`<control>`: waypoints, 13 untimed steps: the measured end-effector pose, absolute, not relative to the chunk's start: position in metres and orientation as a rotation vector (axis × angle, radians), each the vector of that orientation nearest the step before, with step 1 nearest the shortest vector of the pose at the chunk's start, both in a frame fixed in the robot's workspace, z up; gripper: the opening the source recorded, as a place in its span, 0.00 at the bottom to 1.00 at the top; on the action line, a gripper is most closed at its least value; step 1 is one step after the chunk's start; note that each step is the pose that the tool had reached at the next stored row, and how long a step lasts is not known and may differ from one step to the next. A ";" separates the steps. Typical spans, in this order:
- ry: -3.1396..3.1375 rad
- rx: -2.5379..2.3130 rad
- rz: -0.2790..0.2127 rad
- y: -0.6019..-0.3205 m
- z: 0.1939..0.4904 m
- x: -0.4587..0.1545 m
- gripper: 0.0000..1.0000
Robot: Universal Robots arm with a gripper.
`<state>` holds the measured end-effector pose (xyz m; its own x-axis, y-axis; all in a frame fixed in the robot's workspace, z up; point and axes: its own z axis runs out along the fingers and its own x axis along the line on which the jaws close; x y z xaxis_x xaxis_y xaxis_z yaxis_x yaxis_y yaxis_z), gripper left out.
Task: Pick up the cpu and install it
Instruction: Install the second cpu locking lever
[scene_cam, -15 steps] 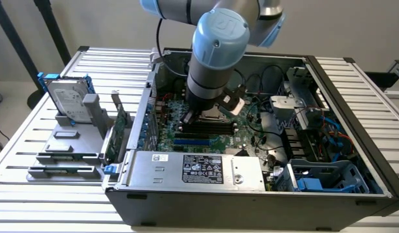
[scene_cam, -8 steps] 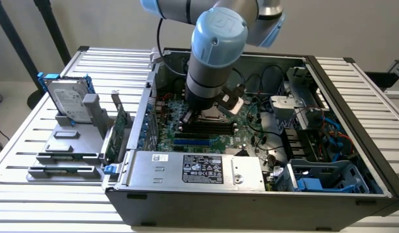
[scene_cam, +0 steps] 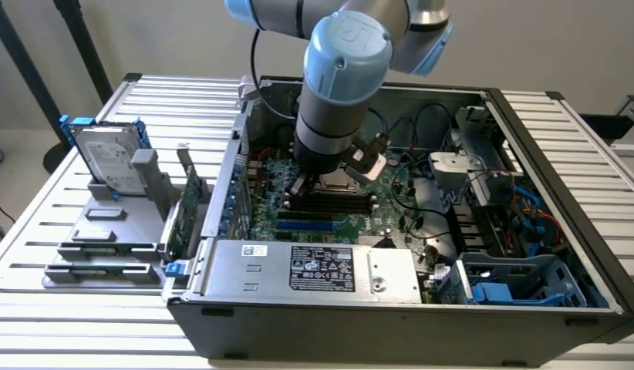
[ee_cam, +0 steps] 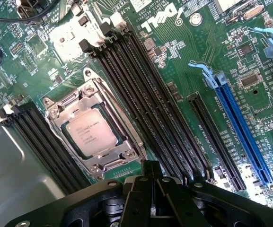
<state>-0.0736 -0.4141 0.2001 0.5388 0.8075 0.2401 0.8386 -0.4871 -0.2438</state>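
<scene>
The cpu (ee_cam: 92,132) sits in its motherboard socket (ee_cam: 94,130) up close, the gripper (ee_cam: 151,189) pressed together, empty, above; the exterior view adds a hard drive (scene_cam: 109,158) outside the case (scene_cam: 399,308).

I am looking into a robotics lab or test cell set up for computer assembly. The robot arm (scene_cam: 338,85) reaches down into an open desktop computer case (scene_cam: 399,308) lying on a workbench (scene_cam: 49,308) of ribbed aluminium profiles. Beside the case, a grey fixture (scene_cam: 111,231) holds parts in slots, among them a hard drive (scene_cam: 106,158) in blue brackets and a green circuit card (scene_cam: 188,208). Through the wrist camera I see a green motherboard (ee_cam: 174,61) with black memory slots (ee_cam: 145,104). Plain pale walls stand behind the bench.
</scene>
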 end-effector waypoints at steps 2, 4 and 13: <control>-1.361 -2.452 -0.131 -0.414 0.200 -0.074 0.11; -1.361 -2.453 -0.130 -0.413 0.199 -0.074 0.11; -1.362 -2.454 -0.129 -0.413 0.198 -0.074 0.11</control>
<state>-0.0744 -0.4127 0.1984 0.5388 0.8087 0.2359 0.8386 -0.4883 -0.2414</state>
